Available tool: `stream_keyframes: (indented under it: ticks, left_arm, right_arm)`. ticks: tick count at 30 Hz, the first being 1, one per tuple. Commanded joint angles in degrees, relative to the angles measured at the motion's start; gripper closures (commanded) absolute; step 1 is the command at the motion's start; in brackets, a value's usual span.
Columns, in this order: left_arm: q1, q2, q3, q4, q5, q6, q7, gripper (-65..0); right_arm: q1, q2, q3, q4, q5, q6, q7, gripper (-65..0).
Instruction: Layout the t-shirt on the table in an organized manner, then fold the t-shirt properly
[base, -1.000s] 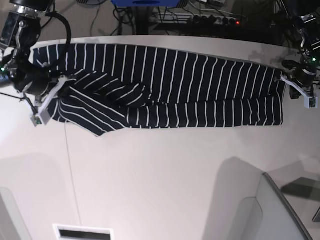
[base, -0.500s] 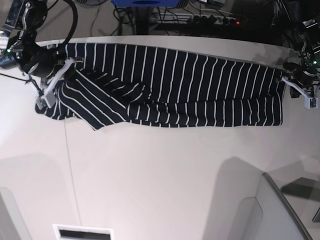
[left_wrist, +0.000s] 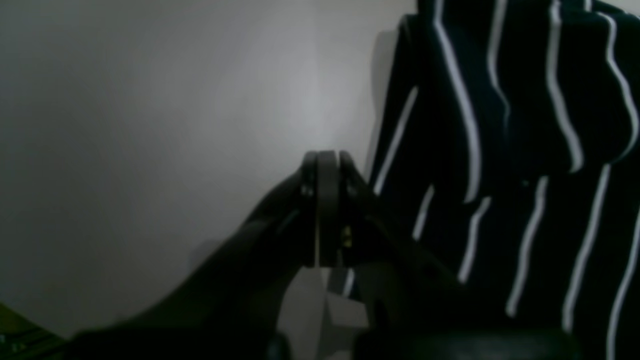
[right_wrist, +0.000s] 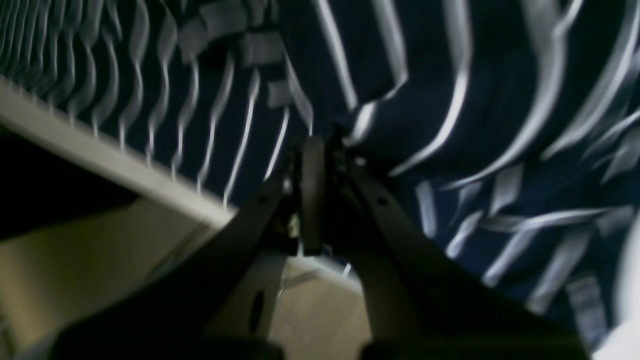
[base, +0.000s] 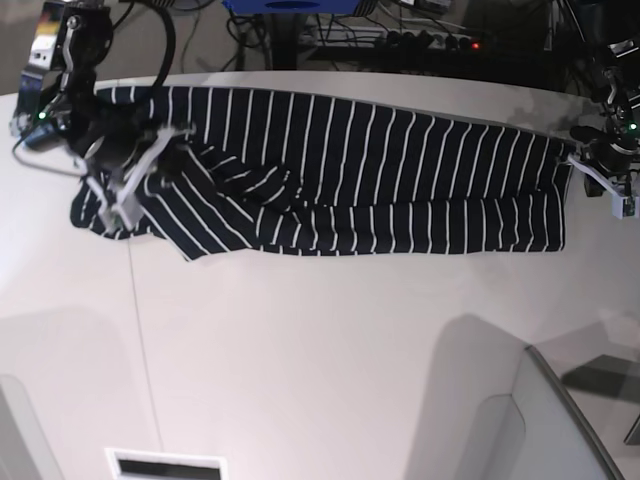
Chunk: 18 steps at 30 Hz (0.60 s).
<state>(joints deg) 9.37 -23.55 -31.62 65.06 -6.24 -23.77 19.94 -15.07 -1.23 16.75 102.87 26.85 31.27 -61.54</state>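
Note:
The dark navy t-shirt with thin white stripes lies stretched sideways along the far part of the white table. Its left end is bunched and folded over. My right gripper sits on that bunched end. In the right wrist view it is shut on a ridge of the t-shirt, with the table's edge behind. My left gripper is at the shirt's upper right corner. In the left wrist view it is shut, the t-shirt lies against its right finger, and no fabric shows between the tips.
A grey moulded object stands at the near right corner. A white slotted panel sits at the near left edge. A thin seam runs down the tabletop. Cables and a power strip lie behind the table.
My right gripper has moved toward the far edge and to the right in the base view, but the shirt's left edge has not followed it. The left arm and the shirt's right end stayed put.

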Motion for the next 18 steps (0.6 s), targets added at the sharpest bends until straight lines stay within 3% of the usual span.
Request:
stream_keyframes:
  ticks: [1, 5, 10, 18]
  left_arm:
    - [-0.4, -1.1, 0.8, 0.8, -0.5, 0.0, -1.3, 0.0]
    - [-0.4, -1.8, 2.9, 0.7, -0.5, 0.0, -1.4, 0.0]
    - [-0.4, -1.8, 2.7, 0.8, -0.5, 0.0, -1.4, 0.0]
    - [-0.4, -1.9, 2.6, 0.6, -0.5, 0.0, -1.4, 0.0]
  right_arm:
    - [1.5, 0.4, 0.2, 2.7, 1.0, 0.3, 0.9, 0.0]
    - [4.2, 0.6, 0.4, 7.9, 1.0, -3.7, -2.3, 0.0]
    - [2.1, 0.1, 0.4, 11.2, 1.1, -3.8, -5.6, 0.0]
    - [-6.1, 0.5, 0.4, 7.7, 1.1, -3.9, 0.3, 0.0]
